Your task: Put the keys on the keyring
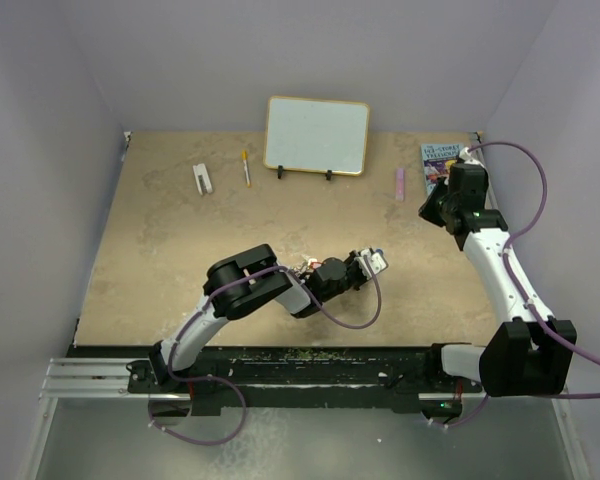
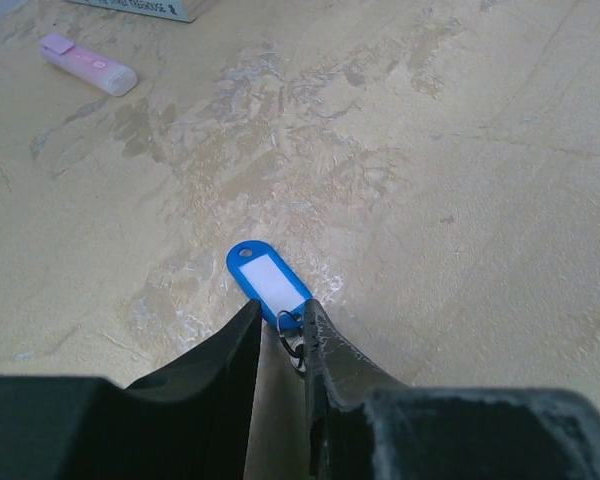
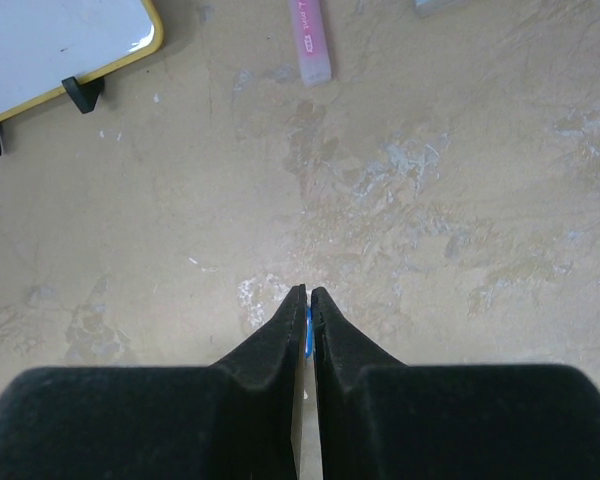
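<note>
My left gripper [image 2: 283, 308] is closed to a narrow gap on the near end of a blue plastic tag [image 2: 268, 277] with a white label. A thin silver keyring [image 2: 289, 322] sits at that end, against the right finger. The tag sticks out ahead of the fingertips, over the middle of the table, as the top view shows [image 1: 377, 262]. My right gripper [image 3: 308, 291] is shut on a small blue piece [image 3: 308, 335], seen edge-on; I cannot tell whether it is a key. It hovers at the far right [image 1: 432, 212]. A small cluster of tiny items [image 1: 305, 268] lies by the left forearm, partly hidden.
A whiteboard on a stand [image 1: 317, 135] is at the back. A pink marker [image 1: 401, 184] and a book [image 1: 438, 160] lie back right. A yellow pen [image 1: 246, 167] and a small white object [image 1: 202, 178] lie back left. Walls close three sides.
</note>
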Available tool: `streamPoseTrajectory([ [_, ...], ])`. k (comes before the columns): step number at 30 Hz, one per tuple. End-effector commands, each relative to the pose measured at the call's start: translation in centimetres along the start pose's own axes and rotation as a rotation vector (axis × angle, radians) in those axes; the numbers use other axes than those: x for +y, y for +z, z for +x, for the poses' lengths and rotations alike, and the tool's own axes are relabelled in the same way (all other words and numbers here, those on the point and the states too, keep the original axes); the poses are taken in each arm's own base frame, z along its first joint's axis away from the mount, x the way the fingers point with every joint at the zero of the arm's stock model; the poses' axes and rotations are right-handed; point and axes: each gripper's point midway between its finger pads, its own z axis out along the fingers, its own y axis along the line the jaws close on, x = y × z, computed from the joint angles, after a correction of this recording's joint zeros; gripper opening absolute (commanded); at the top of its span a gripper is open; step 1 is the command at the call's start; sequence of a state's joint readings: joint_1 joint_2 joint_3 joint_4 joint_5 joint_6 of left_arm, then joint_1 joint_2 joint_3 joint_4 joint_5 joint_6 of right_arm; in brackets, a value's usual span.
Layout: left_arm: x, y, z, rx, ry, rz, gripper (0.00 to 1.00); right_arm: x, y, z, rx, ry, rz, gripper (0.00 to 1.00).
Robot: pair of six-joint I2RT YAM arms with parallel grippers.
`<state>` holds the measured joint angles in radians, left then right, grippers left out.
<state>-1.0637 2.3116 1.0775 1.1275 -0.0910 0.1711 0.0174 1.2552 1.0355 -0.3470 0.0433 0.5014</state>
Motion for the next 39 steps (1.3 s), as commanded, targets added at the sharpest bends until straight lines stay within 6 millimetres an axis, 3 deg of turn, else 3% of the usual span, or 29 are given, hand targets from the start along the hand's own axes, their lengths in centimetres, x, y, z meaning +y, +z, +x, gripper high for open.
streamPoseTrajectory([
  [1,0.0,-0.1,-0.4,-0.015,-0.011,-0.019,0.25,-0.5,-0.7,-0.6,-0.033,-0.015,0.015,0.10],
  [5,0.2,-0.5,-0.9,-0.032,0.008,-0.031,0.13,-0.6,-0.7,-0.4,-0.034,-0.016,0.018,0.10],
  [9,1.0,-0.8,-1.8,-0.038,0.036,-0.058,0.16,-0.7,-0.7,-0.4,-0.036,-0.013,0.018,0.09],
  [12,1.3,-1.1,-2.1,-0.040,0.055,-0.068,0.05,-0.5,-0.7,-0.4,-0.036,-0.013,0.010,0.09],
  [18,2.3,-2.3,-3.1,-0.065,0.079,-0.108,0.04,-0.5,-0.9,-0.5,-0.041,-0.012,0.008,0.08],
  [27,4.7,-4.8,-8.3,-0.190,0.177,-0.187,0.04,0.4,-1.3,-0.7,-0.047,-0.019,-0.040,0.07],
  [29,5.9,-5.0,-9.1,-0.163,0.163,-0.220,0.04,1.2,-1.6,-1.1,-0.059,-0.035,-0.083,0.06],
  [32,8.8,-4.4,-10.8,-0.053,0.078,-0.231,0.04,2.3,-1.8,0.0,-0.035,-0.093,-0.176,0.05],
  [35,12.0,-4.8,-14.5,0.007,0.002,-0.214,0.04,3.4,-2.9,-0.9,-0.080,-0.207,-0.254,0.08],
  [37,13.4,-5.8,-16.8,0.042,-0.038,-0.182,0.04,4.1,-4.0,-0.8,-0.109,-0.238,-0.311,0.16],
  [39,15.8,-7.5,-20.2,0.071,-0.087,-0.199,0.04,4.9,-5.8,-2.0,-0.207,-0.263,-0.360,0.26],
])
